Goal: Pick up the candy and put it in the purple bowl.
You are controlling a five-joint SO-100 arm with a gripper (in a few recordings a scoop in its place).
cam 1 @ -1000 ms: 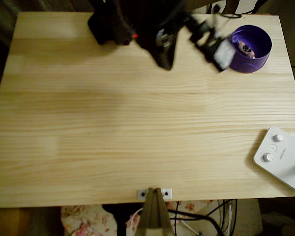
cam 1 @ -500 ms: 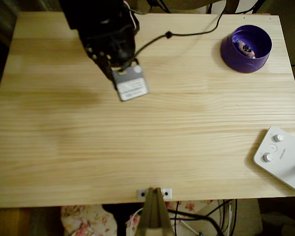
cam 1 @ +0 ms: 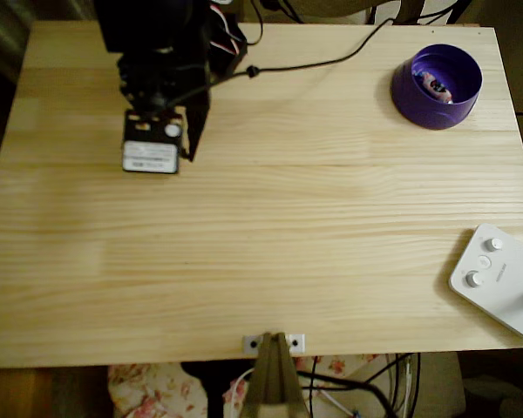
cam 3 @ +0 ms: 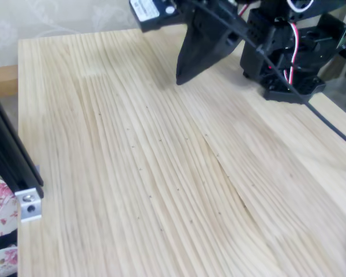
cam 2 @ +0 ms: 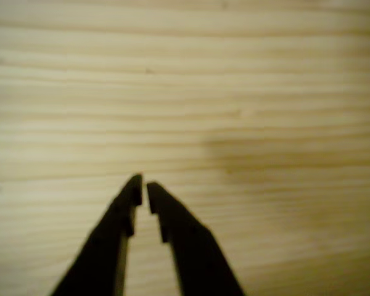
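Note:
The purple bowl (cam 1: 411, 94) stands at the table's top right corner in the overhead view. Inside it lies the candy (cam 1: 436, 84), a small pale wrapped piece. My gripper (cam 1: 193, 155) hangs over the upper left part of the table, far to the left of the bowl. In the wrist view the gripper (cam 2: 143, 185) points at bare wood, its two black fingers nearly touching with nothing between them. The fixed view shows the gripper (cam 3: 181, 77) tip just above the boards, with the arm's base (cam 3: 288, 52) behind it.
A white device with knobs (cam 1: 501, 280) lies at the right edge, near the front. A black cable (cam 1: 331, 59) runs from the arm toward the back right. A metal bracket (cam 1: 274, 343) sits at the front edge.
The arm has swung left across the back of the table, from beside the purple bowl to the upper left area. The candy stays in the bowl.

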